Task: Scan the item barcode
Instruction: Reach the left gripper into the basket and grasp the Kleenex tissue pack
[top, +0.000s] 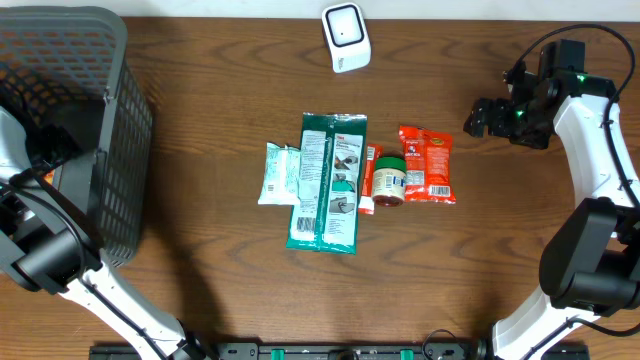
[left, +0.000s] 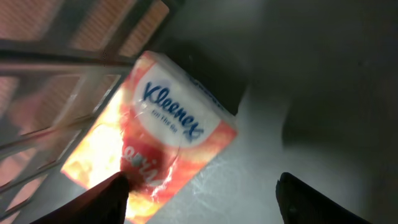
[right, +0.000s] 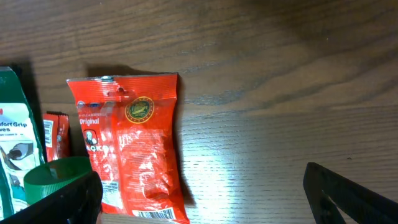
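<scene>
Closest in, the left claw (left: 202, 182) hangs down inside the grey basket (top: 110, 140) with its jaws spread wide and nothing between them that they grip. Right under it lies the Kleenex pack (left: 155, 137), skewed on the basket floor against the slatted wall. The pack sits off toward one finger (left: 115, 194) rather than centred in the gap. I can't tell whether that finger touches its corner. I take this pack to be the item meant for scanning, and the wide jaws look set to clear its width before dropping over it.

Further out, on the wooden table (top: 200, 250), other goods are lined up side by side: a white pack (top: 278, 173), a long green pack (top: 327, 180), a thin red sachet (top: 368, 178), a green-lidded jar (top: 390, 180) and a red packet (right: 134, 143). Crowded together like that, each would be less easy to pick out. The right claw (right: 200, 177) hovers beyond the red packet, fully open and empty, apparently waiting out of the way.

Farthest off, the white scanner (top: 345, 37) stands at the table's back edge, well apart from the basket, likely where either arm can present a barcode.
</scene>
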